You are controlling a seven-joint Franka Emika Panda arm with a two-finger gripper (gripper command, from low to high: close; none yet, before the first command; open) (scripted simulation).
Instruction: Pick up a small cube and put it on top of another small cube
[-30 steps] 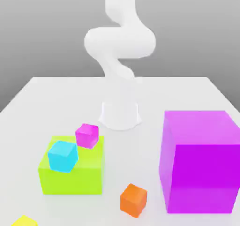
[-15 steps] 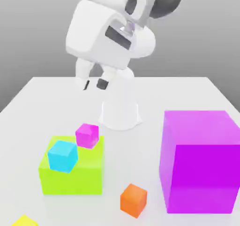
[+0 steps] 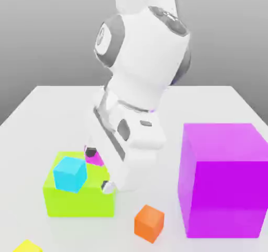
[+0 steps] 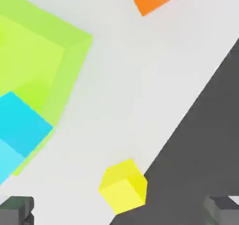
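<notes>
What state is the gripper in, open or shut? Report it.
Open: in the hand view the gripper's two fingertips stand wide apart, with nothing gripped between them.

Table (image 3: 204, 104): wide block (image 3: 91, 204) at the exterior view's left, tall block (image 3: 225, 193) at its right. On the wide block: front cube (image 3: 70, 174) by the front edge, rear cube (image 3: 94, 158) behind it, to the right. Between both blocks, toward the front: loose cube (image 3: 149, 224). Corner cube (image 3: 27, 247): front left, before the wide block, near the table's edge.
</notes>
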